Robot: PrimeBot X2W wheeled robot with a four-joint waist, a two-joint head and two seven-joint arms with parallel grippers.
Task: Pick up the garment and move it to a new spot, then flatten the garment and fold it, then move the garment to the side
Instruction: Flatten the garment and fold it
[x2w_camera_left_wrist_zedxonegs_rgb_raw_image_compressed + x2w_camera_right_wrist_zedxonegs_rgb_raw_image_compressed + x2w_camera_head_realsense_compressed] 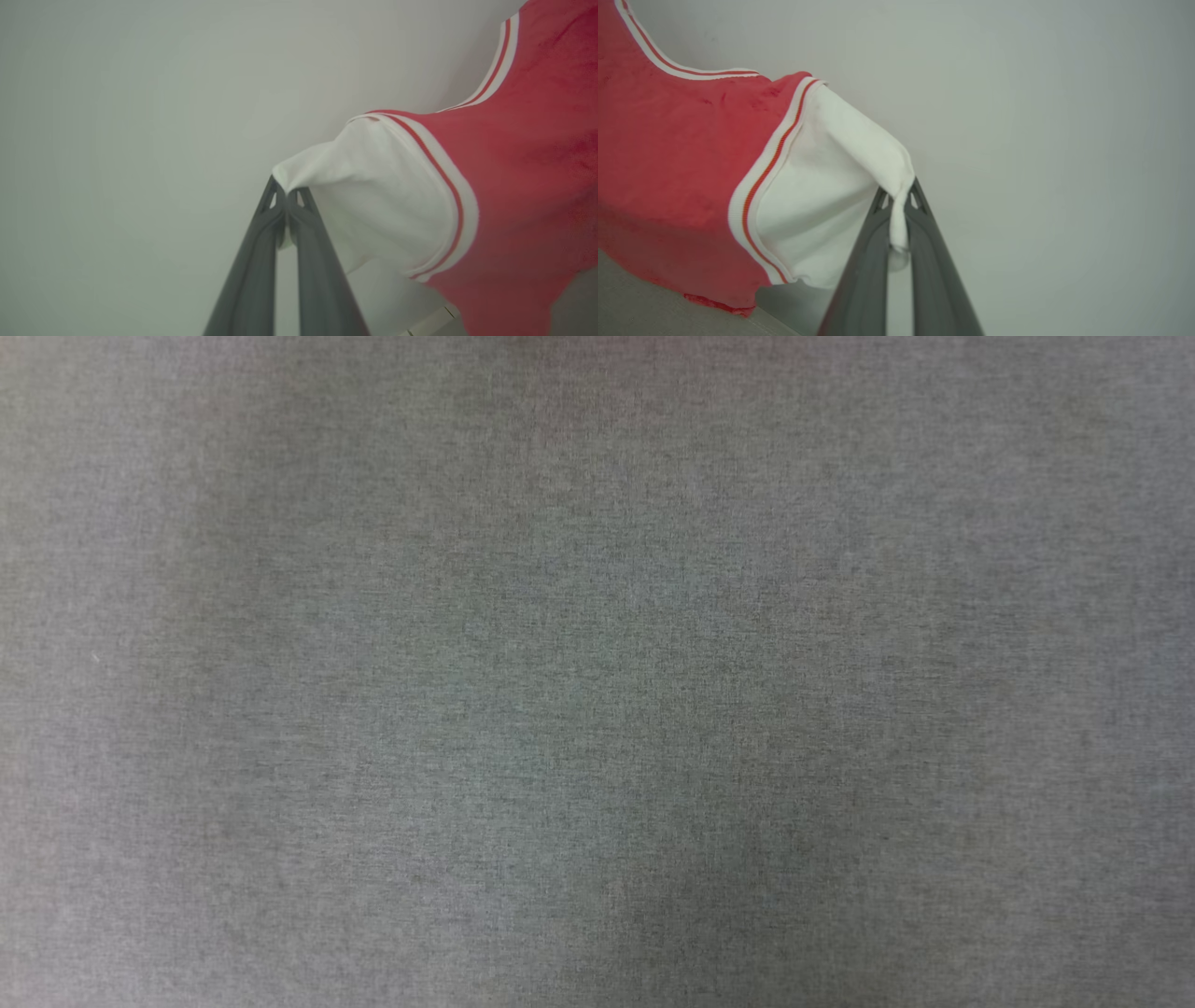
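**One jersey, two end effectors, a sleeve apiece**

There is one garment (514,186) here, a red jersey with white short sleeves, and it is up off the counter (597,709), strung between the robot's two arms against a pale, plain wall (140,116).

The left end effector (286,193) has its two dark fingers (252,280) pressed together on the tip of one white sleeve (373,200). The cloth bunches to a point where they pinch it. The right end effector (899,196) does the same with the second sleeve (822,200). Its two fingers are closed on a narrow fold of white fabric that hangs down between them.

That makes two sleeves, each held at its outer edge. Each joins the red body along a white band with red striping (759,182), and a further striped band (654,58) edges the red cloth higher up.

In the right wrist view the red lower edge drops towards a grey surface at the lower left — I cannot tell whether it touches. From the head, the counter is plain grey woven cloth, with a faint reddish cast at the top edge.
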